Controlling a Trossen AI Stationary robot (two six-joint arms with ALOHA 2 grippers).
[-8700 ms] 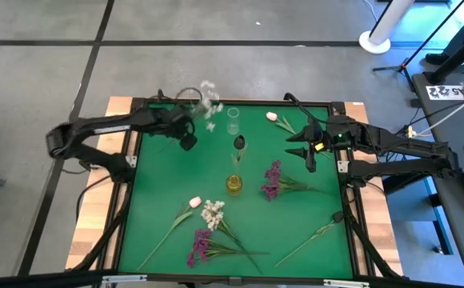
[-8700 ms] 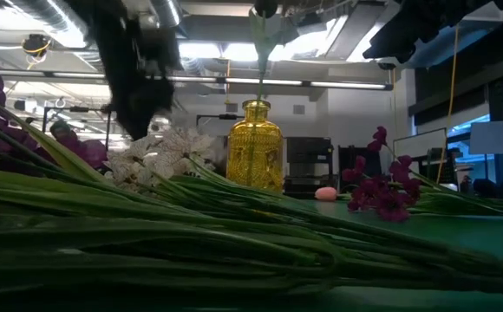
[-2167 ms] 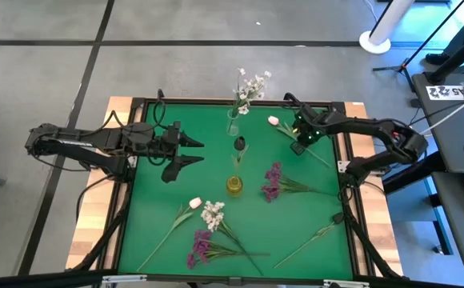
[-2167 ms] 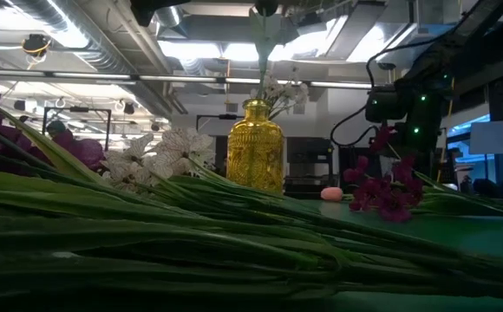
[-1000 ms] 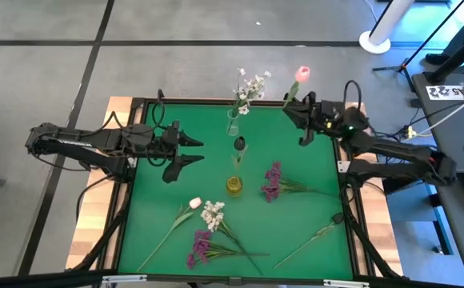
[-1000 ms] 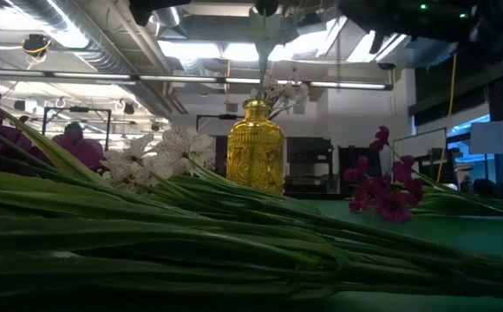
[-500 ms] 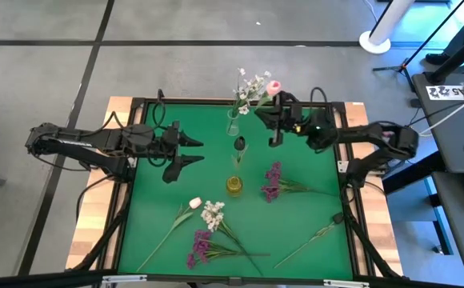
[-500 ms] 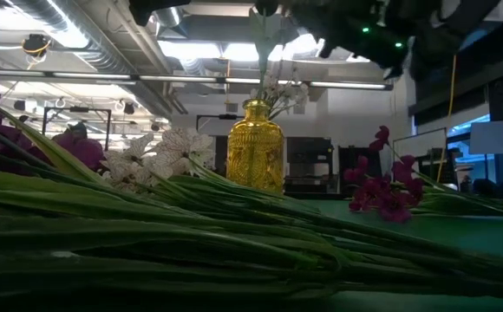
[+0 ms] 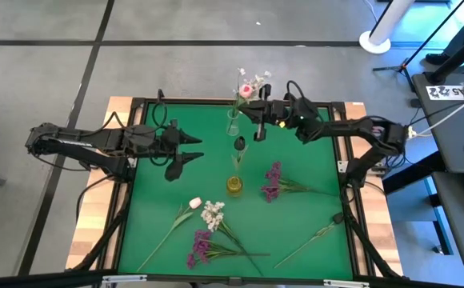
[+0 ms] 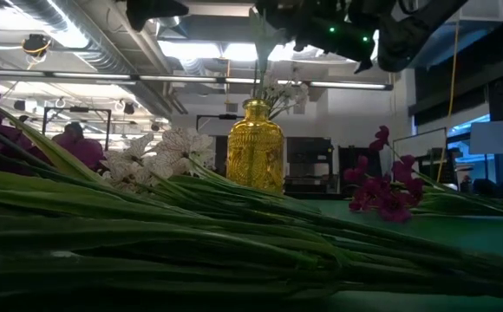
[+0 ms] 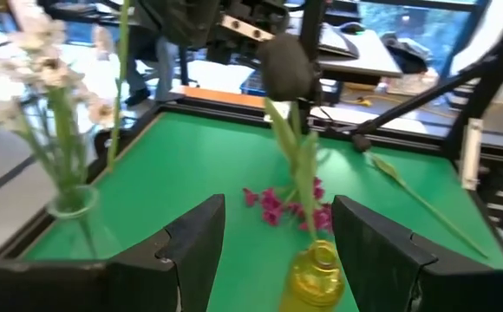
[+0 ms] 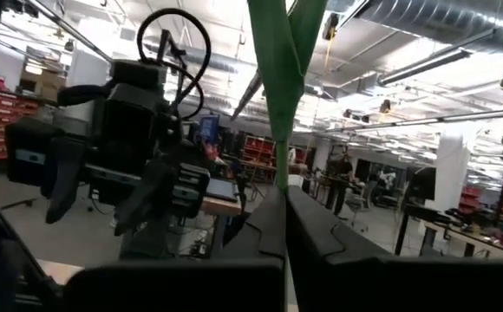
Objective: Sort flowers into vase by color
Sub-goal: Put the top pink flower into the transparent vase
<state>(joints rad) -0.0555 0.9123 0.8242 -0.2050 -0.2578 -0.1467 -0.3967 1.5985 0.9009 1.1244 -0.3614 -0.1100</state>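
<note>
My right gripper (image 9: 258,122) hangs over the far middle of the table, shut on a pink tulip whose bud (image 9: 246,90) is beside the white flowers (image 9: 254,80) in the clear vase (image 9: 233,126). The yellow vase (image 9: 234,184) at mid-table holds a dark-budded stem (image 11: 286,69). My left gripper (image 9: 190,150) waits open at the left, pointing at the vases. A pink tulip (image 9: 194,203), a white cluster (image 9: 212,213), purple sprigs (image 9: 200,245) (image 9: 274,179) and a green stem (image 9: 316,234) lie flat on the mat. My right gripper pinches the tulip's green stem (image 12: 279,178) between its two shut fingers, which lie across it. The stem and its leaves (image 12: 282,52) rise out of the fingers toward the bud. The tulip is lifted clear of the table.
A black frame (image 9: 216,102) edges the green mat. In the low view, flowers lying near the front edge (image 10: 147,234) fill the foreground. The mat between the left arm's side and the vases is bare green (image 9: 312,152).
My right gripper has carried the pink tulip along the far edge toward the table's left, from where it lay on the mat to just beside the clear vase with the white flowers. It was part open before and has since shut on the stem.
</note>
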